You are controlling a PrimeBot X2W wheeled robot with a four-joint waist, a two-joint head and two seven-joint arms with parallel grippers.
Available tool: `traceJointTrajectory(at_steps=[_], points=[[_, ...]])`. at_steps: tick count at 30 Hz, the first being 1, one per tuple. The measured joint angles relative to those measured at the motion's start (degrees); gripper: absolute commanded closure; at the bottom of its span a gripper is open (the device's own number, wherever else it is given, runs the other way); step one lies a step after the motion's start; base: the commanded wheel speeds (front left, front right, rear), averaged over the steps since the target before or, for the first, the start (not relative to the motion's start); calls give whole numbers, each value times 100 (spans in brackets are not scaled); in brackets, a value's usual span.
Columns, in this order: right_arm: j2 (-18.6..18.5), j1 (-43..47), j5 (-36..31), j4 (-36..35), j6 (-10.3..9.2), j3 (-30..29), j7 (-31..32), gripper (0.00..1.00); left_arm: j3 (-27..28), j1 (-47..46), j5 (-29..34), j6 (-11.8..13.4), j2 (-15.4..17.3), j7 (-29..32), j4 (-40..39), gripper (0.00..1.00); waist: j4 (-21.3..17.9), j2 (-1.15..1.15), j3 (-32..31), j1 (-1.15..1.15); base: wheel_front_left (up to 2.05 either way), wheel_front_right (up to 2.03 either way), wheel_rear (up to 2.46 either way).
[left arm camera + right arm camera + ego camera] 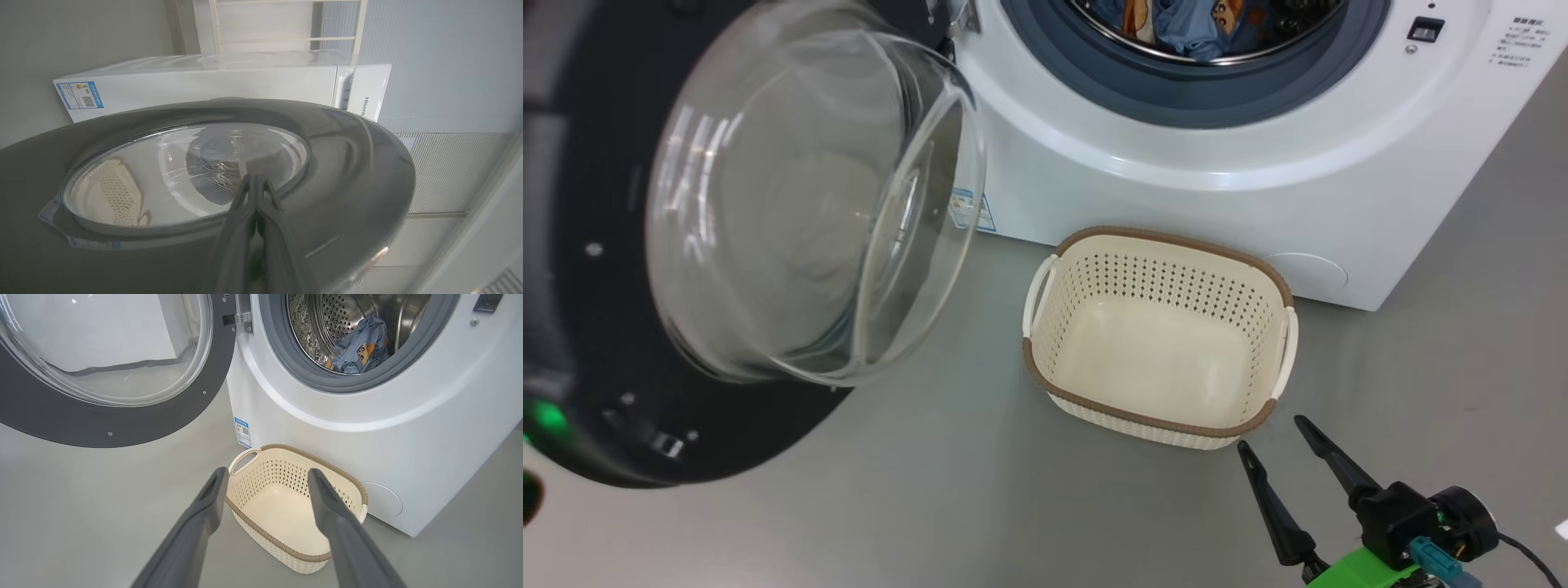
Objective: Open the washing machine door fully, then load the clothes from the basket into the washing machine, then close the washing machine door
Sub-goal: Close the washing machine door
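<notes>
at the far left the washing machine door (596,408) stands swung wide open. its glossy black rim faces the head camera and its clear glass bowl (809,204) bulges out to the right. it hangs from the machine's front on a metal hinge (241,318). in the left wrist view the left gripper (254,181) lies along the door's outer face. its two dark fingers are pressed together with nothing between them, and the tips sit at the edge of the round window. whether they touch the door cannot be told.

just right of the door, a small blue label sticker (972,211) sits low on the washing machine (1176,196). the big white box fills the upper middle and right of the head view, its mouth ringed by a blue-grey gasket (1176,98). the clothes (1192,33), light blue with orange-brown figures, lie inside the steel drum (327,326).

below the mouth, the basket (1143,422) stands upright on the grey floor (931,506), just in front of the machine, with its cream bottom in plain sight.

at the lower right the right gripper (1272,434) hangs near the basket's near right corner. its fingers are spread wide apart and hold nothing. in the right wrist view they point toward the basket.
</notes>
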Motion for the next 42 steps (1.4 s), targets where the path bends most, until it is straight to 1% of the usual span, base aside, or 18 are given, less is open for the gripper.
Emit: traceJointTrajectory(at_steps=[4, 5, 10, 14, 17, 19, 22, 25, 27, 30, 32, 35, 38, 42], points=[[107, -2, 30, -2, 0, -8, 0, 0, -172, 276, -116, 107, -269, 363, -701, 100, -3, 0, -62, 0, 0, 0, 0], [107, -2, 30, -2, 0, -8, 0, 0, -172, 276, -116, 107, -269, 363, -701, 100, -3, 0, -62, 0, 0, 0, 0], [174, 1, 30, -11, 0, -112, 0, 0, -353, 794, -222, 512, -695, 652, -1897, 100, -68, 0, -99, 0, 0, 0, 0], [266, 1, 31, -13, 0, -157, 0, 0, -444, 1191, -433, 927, -1079, 786, -2996, 100, -164, 0, -92, 0, 0, 0, 0], [322, 1, 31, -10, 0, -155, 0, 0, -676, 1508, -515, 1152, -1351, 839, -3740, 100, -242, 0, -91, 0, 0, 0, 0], [357, 1, 32, -5, 0, -166, 0, 0, -933, 1670, -461, 1214, -1430, 795, -4132, 100, -302, 0, -101, 0, 0, 0, 0], [397, 2, 32, -8, 0, -170, 0, 0, -1425, 1883, -453, 1296, -1483, 555, -4608, 100, -400, 0, -120, 0, 0, 0, 0], [450, 3, 33, -8, 0, -169, 0, 0, -2020, 2042, -624, 1299, -1483, 142, -4878, 100, -522, 0, -135, 0, 0, 0, 0], [464, 4, 33, -7, 0, -172, 0, 0, -2443, 2127, -777, 1209, -1482, -210, -4951, 100, -619, 0, -147, 0, 0, 0, 0], [475, 12, 33, -9, 0, -174, 0, 0, -2977, 2192, -730, 1037, -1483, -622, -4980, 100, -780, 0, -171, 0, 0, 0, 0], [483, 16, 34, -8, 0, -170, 0, 0, -3189, 2191, -649, 895, -1483, -926, -4938, 100, -898, 0, -186, 0, 0, 0, 0], [490, 71, 48, -9, 1, -172, 0, 0, -3385, 2165, -650, 699, -1473, -1443, -4729, 100, -1076, 0, -207, 0, 0, 0, 0], [506, 134, 51, -8, 0, -179, 0, 0, -3587, 2061, -651, 538, -1461, -1836, -4485, 100, -1246, 0, -225, 0, 0, 0, 0], [519, 134, 55, -10, 0, -166, 0, 0, -3893, 1697, -605, 437, -1463, -2302, -4121, 100, -1445, 0, -248, 0, 0, 0, 0]])
